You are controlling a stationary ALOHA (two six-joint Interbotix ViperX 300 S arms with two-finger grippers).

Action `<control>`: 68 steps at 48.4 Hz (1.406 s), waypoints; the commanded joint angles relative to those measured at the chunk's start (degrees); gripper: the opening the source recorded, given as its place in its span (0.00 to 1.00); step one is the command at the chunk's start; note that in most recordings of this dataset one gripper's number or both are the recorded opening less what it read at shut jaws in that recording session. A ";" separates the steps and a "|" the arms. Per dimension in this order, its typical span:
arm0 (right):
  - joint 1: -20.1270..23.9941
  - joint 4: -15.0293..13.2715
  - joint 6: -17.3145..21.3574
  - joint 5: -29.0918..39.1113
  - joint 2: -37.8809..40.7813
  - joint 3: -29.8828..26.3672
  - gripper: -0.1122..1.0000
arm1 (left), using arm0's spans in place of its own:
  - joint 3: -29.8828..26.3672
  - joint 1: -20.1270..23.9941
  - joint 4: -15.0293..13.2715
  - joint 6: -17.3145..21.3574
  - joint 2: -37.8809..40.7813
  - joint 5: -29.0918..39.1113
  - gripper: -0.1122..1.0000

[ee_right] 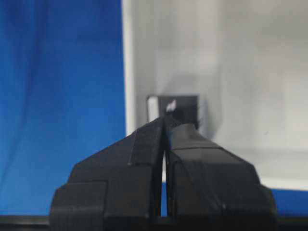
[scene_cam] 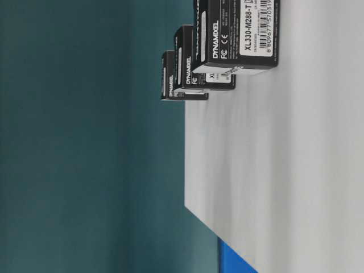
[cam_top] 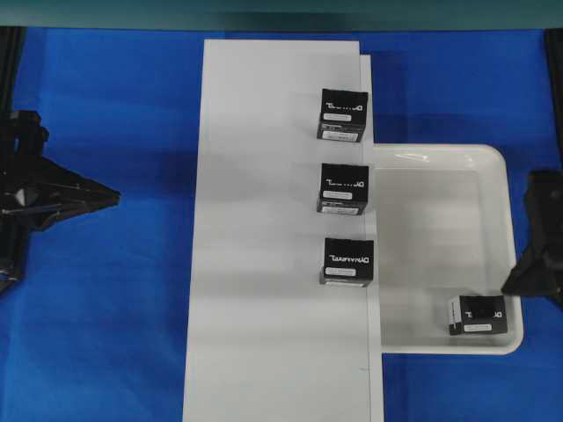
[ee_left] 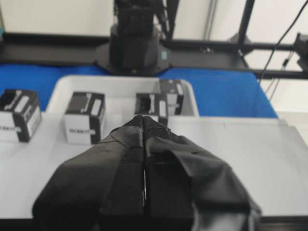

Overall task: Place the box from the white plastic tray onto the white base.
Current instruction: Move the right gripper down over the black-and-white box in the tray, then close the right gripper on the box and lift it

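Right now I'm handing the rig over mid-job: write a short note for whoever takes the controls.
Left end effector: shut, empty, hovering over the blue tabletop left of the white base.
Right end effector: shut, empty, at the right rim of the white plastic tray, pointing at the box.
The box sits in the tray's near right corner, not gripped.
Three lettered boxes stand in a row along the base's right edge.
Done: nothing for this box yet.
Left: open the right end effector, grasp the box, set it on the base.
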 commanded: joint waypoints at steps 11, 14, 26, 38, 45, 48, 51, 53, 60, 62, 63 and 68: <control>1.58 0.35 -0.09 1.05 5.63 -0.09 0.11 | -1.49 0.00 0.18 -0.09 0.97 1.14 0.04; 1.85 0.26 -0.18 0.09 6.68 0.53 0.11 | -1.49 0.00 0.18 -0.09 1.14 1.05 0.04; 2.02 0.79 0.35 -1.67 9.76 2.72 0.19 | -1.49 0.00 0.18 0.00 1.14 1.05 0.04; 2.55 0.88 2.29 -2.46 10.81 3.78 0.78 | -1.49 0.09 0.18 0.00 1.14 1.14 0.04; 3.34 0.79 4.39 -5.10 11.95 4.83 0.99 | -1.49 0.09 0.18 0.00 1.14 1.05 0.04; 3.52 0.79 4.66 -5.71 12.57 5.19 1.00 | -1.49 0.09 0.18 0.00 1.23 1.14 0.04; 3.69 0.79 4.75 -6.06 13.36 5.19 1.00 | -1.49 0.09 0.18 -0.09 1.23 1.14 0.04; 3.69 0.79 4.75 -6.24 14.15 5.10 1.00 | -1.49 0.09 0.18 0.00 1.14 1.14 0.04; 3.78 0.53 4.57 -6.94 16.61 5.19 1.00 | -1.49 0.00 0.18 -0.09 1.23 1.14 0.04; 3.78 0.44 4.57 -7.12 17.31 5.19 1.00 | -1.49 0.09 0.18 -0.09 1.23 1.14 0.04; 3.87 0.44 4.57 -7.12 17.75 5.27 1.00 | -1.49 0.00 0.18 -0.09 1.23 1.14 0.04; 3.87 0.35 4.57 -7.65 19.16 5.27 1.00 | -1.49 0.00 0.18 -0.09 1.23 1.14 0.04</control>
